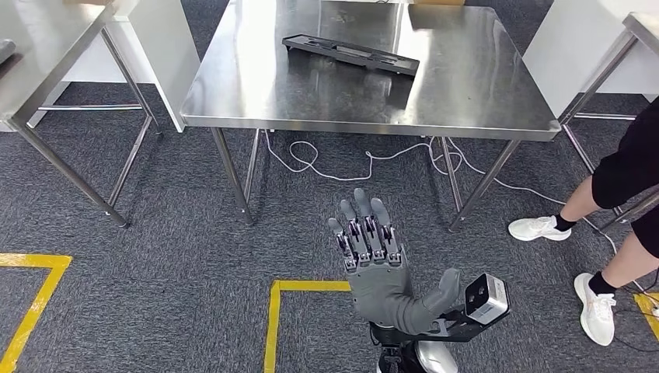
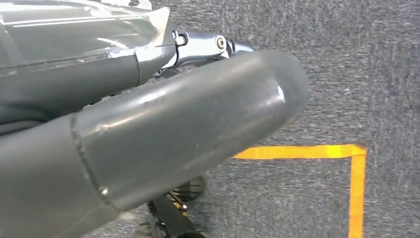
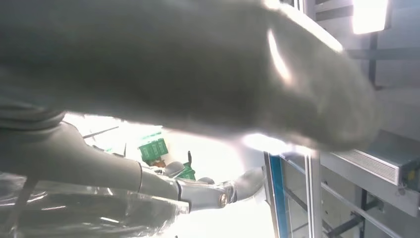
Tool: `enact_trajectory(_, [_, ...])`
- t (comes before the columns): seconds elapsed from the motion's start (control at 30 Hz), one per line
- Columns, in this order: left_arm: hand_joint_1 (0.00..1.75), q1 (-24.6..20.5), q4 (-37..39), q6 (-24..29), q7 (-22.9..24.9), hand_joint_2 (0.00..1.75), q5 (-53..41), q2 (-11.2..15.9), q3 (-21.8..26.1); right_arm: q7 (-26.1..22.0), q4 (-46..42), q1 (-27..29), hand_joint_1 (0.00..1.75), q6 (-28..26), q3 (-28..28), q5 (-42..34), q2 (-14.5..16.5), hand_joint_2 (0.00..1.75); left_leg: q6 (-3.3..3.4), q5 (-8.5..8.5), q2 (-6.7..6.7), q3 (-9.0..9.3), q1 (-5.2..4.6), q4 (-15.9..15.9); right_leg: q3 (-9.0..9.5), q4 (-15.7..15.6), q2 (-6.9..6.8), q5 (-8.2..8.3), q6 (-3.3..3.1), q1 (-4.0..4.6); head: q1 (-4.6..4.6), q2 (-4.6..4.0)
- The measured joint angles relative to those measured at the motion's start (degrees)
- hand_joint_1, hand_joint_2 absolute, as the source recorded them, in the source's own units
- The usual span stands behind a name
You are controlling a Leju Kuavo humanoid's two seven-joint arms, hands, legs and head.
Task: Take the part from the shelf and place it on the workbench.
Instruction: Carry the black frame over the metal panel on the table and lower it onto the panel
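Looking down, you see your right hand raised palm-up, fingers spread and holding nothing, with the black part lying well beyond its fingertips on the steel workbench.

Part lying on the table toward its far side, cable on the floor beneath, right hand raised before the table's near edge, person standing to the right
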Motion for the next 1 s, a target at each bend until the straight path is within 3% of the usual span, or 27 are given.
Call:
enact_trajectory(0.03, [0.00, 0.0, 0.0, 0.0, 0.0, 0.00, 0.0, 0.0, 0.0, 0.0, 0.0, 0.0, 0.00, -0.1, 0.0, 0.0, -0.1, 0.00, 0.01, 0.74, 0.11, -0.93, -0.15, 0.0, 0.16, 2.3, 0.01, -0.21, 0.33, 0.01, 0.05, 0.00])
enact_trajectory(0.07, [0.00, 0.0, 0.0, 0.0, 0.0, 0.00, 0.0, 0.0, 0.0, 0.0, 0.1, 0.0, 0.00, -0.2, -0.1, 0.0, -0.1, 0.00, 0.00, 1.46, 0.20, -1.86, -0.26, 0.1, 1.14, 2.7, 0.02, 0.82, 0.88, 0.02, 0.05, 0.01])
enact_trajectory(0.13, [0.00, 0.0, 0.0, -0.1, 0.0, 0.00, -0.1, 0.0, 0.0, 0.0, 0.1, 0.0, 0.00, -0.5, -0.2, 0.0, -0.1, 0.00, -0.18, 2.84, 0.28, -3.52, -0.36, 0.1, 5.67, -1.9, 0.03, 3.68, 1.65, 0.10, 0.04, 0.01])
enact_trajectory(0.2, [0.00, -0.1, 0.0, -0.1, 0.1, 0.00, -0.3, 0.0, -0.1, 0.0, 0.1, -0.2, 0.00, -0.8, -0.2, 0.0, -0.1, 0.00, -0.58, 4.03, 0.29, -4.60, -0.46, 0.2, 11.87, -11.0, 0.05, 3.27, 1.04, 0.35, 0.03, 0.00])
enact_trajectory(0.23, [0.00, -0.1, 0.0, -0.1, 0.2, 0.00, -0.4, 0.0, -0.1, 0.0, 0.1, -0.2, 0.00, -0.9, -0.3, 0.0, 0.0, 0.00, -0.85, 4.63, 0.32, -4.84, -0.45, 0.1, 13.78, -14.4, 0.09, 2.43, 0.52, 0.52, -0.02, 0.00])
enact_trajectory(0.3, [0.00, -0.1, 0.0, -0.1, 0.3, 0.00, -0.5, 0.0, -0.2, 0.0, 0.0, -0.3, 0.00, -1.1, -0.4, 0.0, 0.1, 0.00, -1.59, 5.89, 0.37, -5.07, -0.29, -0.1, 14.92, -17.4, 0.19, 1.79, -0.45, 0.89, -0.08, 0.00])
enact_trajectory(0.33, [0.00, -0.1, 0.0, -0.1, 0.3, 0.00, -0.5, 0.0, -0.2, 0.0, 0.0, -0.4, 0.00, -1.2, -0.4, -0.1, 0.1, 0.00, -1.99, 6.01, 0.32, -5.28, -0.11, -0.1, 14.36, -17.3, 0.17, 2.37, -0.94, 0.71, -0.07, 0.00])
enact_trajectory(0.37, [0.00, 0.0, 0.0, 0.0, 0.3, 0.00, -0.6, 0.0, -0.2, 0.0, 0.0, -0.4, 0.00, -1.4, -0.4, -0.1, 0.2, 0.00, -2.35, 5.02, 0.22, -5.69, 0.03, 0.6, 13.90, -17.4, 0.12, 2.99, -1.55, 0.56, -0.08, 0.00])
enact_trajectory(0.43, [0.00, 0.0, 0.0, 0.1, 0.4, 0.00, -0.6, 0.0, -0.2, 0.1, 0.0, -0.4, 0.00, -1.6, -0.4, -0.1, 0.4, 0.00, -2.92, -0.40, 0.01, -7.16, 0.34, 5.2, 12.64, -17.5, -0.09, 4.43, -2.73, 0.23, -0.40, 0.01])
enact_trajectory(0.5, [0.00, 0.0, 0.0, 0.1, 0.4, 0.00, -0.6, 0.0, -0.2, 0.2, 0.0, -0.4, 0.00, -1.7, -0.5, -0.1, 0.5, 0.00, -3.43, -6.05, -0.05, -8.68, 0.58, 12.7, 11.16, -17.4, -0.22, 5.80, -3.22, 0.43, -0.71, 0.01])
enact_trajectory(0.53, [0.00, 0.0, 0.0, 0.2, 0.4, 0.00, -0.6, 0.0, -0.2, 0.2, 0.0, -0.4, 0.00, -1.8, -0.5, -0.1, 0.5, 0.00, -3.64, -6.82, -0.05, -8.94, 0.70, 15.8, 10.34, -17.3, -0.25, 6.53, -3.16, 0.50, -0.69, 0.00])
enact_trajectory(0.6, [0.00, 0.0, 0.0, 0.2, 0.4, 0.00, -0.6, 0.0, -0.2, 0.2, 0.0, -0.4, 0.00, -1.8, -0.5, -0.1, 0.5, 0.00, -3.81, -4.69, -0.04, -7.36, 0.92, 17.4, 8.37, -16.6, -0.25, 7.80, -2.88, 0.58, -0.69, 0.00])
enact_trajectory(0.63, [0.00, -0.1, 0.0, 0.2, 0.4, 0.00, -0.6, 0.0, -0.2, 0.2, 0.0, -0.4, 0.00, -1.8, -0.5, -0.1, 0.5, 0.00, -3.73, -3.02, -0.04, -5.18, 0.99, 15.3, 7.30, -16.2, -0.22, 8.31, -2.69, 0.58, -0.71, 0.00])
enact_trajectory(0.7, [0.00, -0.2, 0.0, 0.2, 0.4, 0.00, -0.6, 0.0, -0.2, 0.2, 0.0, -0.4, 0.00, -1.8, -0.5, -0.1, 0.6, 0.00, -3.24, -2.28, -0.18, 1.16, 0.92, 7.2, 5.61, -15.3, -0.21, 9.07, -2.23, 0.67, -0.72, 0.00])
enact_trajectory(0.77, [0.00, -0.5, 0.0, 0.3, 0.4, 0.00, -0.6, 0.0, -0.2, 0.2, 0.0, -0.3, 0.00, -1.8, -0.5, -0.1, 0.6, 0.00, -2.68, -3.69, -0.33, 5.20, 0.60, 0.8, 4.56, -14.7, -0.38, 10.03, -1.49, 0.76, -0.68, 0.00])
enact_trajectory(0.8, [0.00, -0.5, 0.0, 0.3, 0.4, 0.00, -0.6, 0.0, -0.2, 0.3, 0.0, -0.2, 0.00, -1.9, -0.6, 0.0, 0.6, 0.00, -2.38, -3.97, -0.32, 5.53, 0.39, -0.4, 4.17, -14.6, -0.48, 10.60, -1.06, 0.76, -0.67, 0.01])
enact_trajectory(0.87, [0.00, -0.5, 0.0, 0.5, 0.4, 0.00, -0.6, 0.0, -0.2, 0.4, 0.1, 0.4, 0.00, -2.2, -0.7, 0.3, 0.5, 0.00, -1.43, -2.94, -0.09, 4.30, 0.38, -1.0, 3.20, -14.2, -0.49, 10.71, -0.50, 0.69, -0.72, 0.01])
enact_trajectory(0.93, [0.00, -0.4, 0.0, 0.5, 0.2, 0.00, -0.5, 0.0, -0.2, 0.5, 0.3, 1.0, 0.00, -2.9, -1.0, 0.4, 0.2, 0.00, -0.39, -1.28, 0.23, 2.54, 0.47, -1.4, 1.46, -10.9, -0.25, 7.14, -0.83, 0.59, -0.54, 0.01])
enact_trajectory(1.0, [0.00, -0.4, 0.0, 0.5, 0.0, 0.00, -0.5, 0.0, -0.2, 0.8, 1.1, 1.7, 0.00, -4.6, -1.6, 0.9, -0.3, 0.00, -0.03, 0.26, 0.38, 0.64, 0.31, -1.4, -0.35, -4.1, -0.05, 1.80, -1.31, 0.26, -0.29, 0.01])
